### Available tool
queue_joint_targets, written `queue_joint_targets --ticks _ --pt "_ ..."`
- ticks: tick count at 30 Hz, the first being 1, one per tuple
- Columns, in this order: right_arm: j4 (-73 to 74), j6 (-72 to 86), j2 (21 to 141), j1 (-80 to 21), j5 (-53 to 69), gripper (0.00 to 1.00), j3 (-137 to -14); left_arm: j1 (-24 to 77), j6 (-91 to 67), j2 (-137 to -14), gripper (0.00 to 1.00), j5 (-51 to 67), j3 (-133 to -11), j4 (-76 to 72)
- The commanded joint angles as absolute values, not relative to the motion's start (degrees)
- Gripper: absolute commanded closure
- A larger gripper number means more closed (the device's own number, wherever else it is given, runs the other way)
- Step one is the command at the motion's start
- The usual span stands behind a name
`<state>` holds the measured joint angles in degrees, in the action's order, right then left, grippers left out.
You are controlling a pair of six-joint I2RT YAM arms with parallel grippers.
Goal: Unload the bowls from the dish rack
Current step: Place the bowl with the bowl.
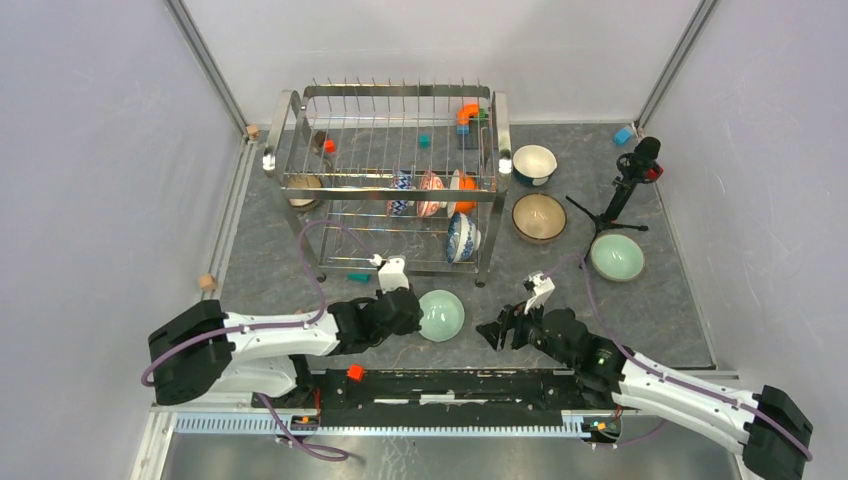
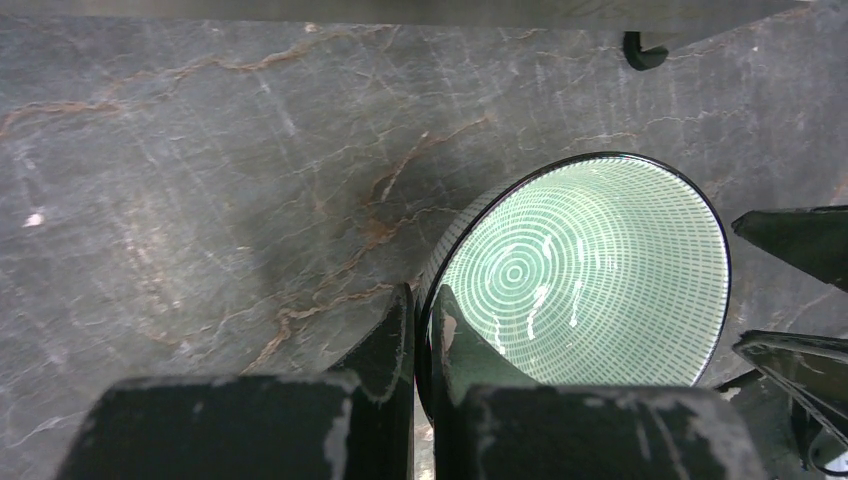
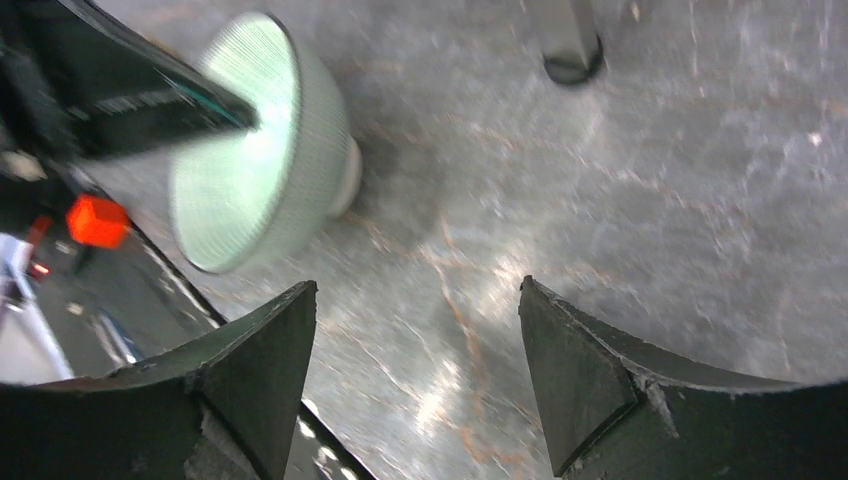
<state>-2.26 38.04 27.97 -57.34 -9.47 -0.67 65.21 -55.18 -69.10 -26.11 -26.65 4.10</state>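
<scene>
One green bowl [image 1: 441,315] is pinched at its rim by the left gripper [image 1: 414,309], tilted, before the rack [image 1: 390,182]; the right gripper's [image 3: 415,297] fingers are spread just beside it.

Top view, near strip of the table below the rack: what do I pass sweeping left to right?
Tan block → left end effector, shut on the rim of the green patterned bowl → right end effector, open → pale green bowl.
</scene>
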Motion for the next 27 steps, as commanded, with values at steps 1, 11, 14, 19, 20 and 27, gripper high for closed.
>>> queue_joint_targets --ticks 1,11,14,19,20,27 --pt "-15.5 41.8 29.0 -58.4 -12.6 0.21 1.3 65.0 -56.1 -70.8 0.98 -23.0 -26.5 -1.5" --pt "-12.1 41.4 41.6 -66.4 -21.5 0.25 -8.5 65.9 -57.3 -70.3 0.98 -21.1 -28.6 -0.3" --pt "-12.3 43.7 42.0 -66.6 -21.1 0.25 -8.0 66.6 -60.4 -70.3 0.98 -20.7 -29.3 2.4" --pt "-5.8 44.5 40.0 -66.8 -20.8 0.23 -11.6 67.7 -65.7 -70.4 0.98 -19.5 -29.3 4.1" --pt "-4.6 44.2 39.8 -66.8 -20.9 0.23 -12.7 67.8 -65.4 -70.3 0.98 -19.3 -29.5 4.1" --pt "-0.6 40.8 45.7 -67.4 -19.6 0.26 -18.7 68.2 -63.5 -70.7 0.98 -21.2 -31.6 5.4"
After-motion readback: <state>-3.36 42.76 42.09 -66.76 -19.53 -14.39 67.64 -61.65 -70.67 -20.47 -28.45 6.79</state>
